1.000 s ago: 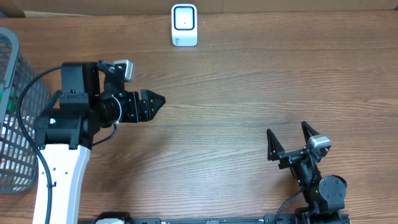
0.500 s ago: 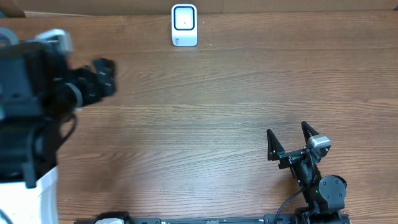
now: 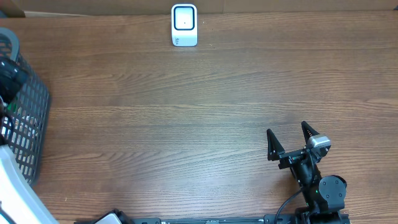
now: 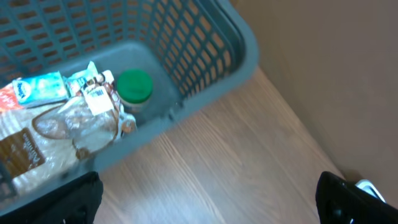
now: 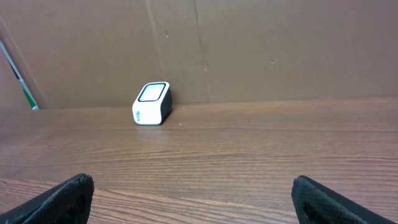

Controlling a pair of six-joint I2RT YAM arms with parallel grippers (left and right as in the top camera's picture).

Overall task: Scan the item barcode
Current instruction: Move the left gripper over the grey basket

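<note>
Left gripper point(image 4: 208, 190), fingers spread and empty, basket point(image 4: 245, 46) ahead of them: centre the green-lidded container point(image 4: 134, 86) between both tips before closing.

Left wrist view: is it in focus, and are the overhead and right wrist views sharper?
Left wrist view: soft all over, the mesh of the basket and the packets inside smeared, labels unreadable. Overhead view: table grain and scanner crisp, light even, only the left arm at the edge blurred. Right wrist view: scanner clear, no glare.
</note>
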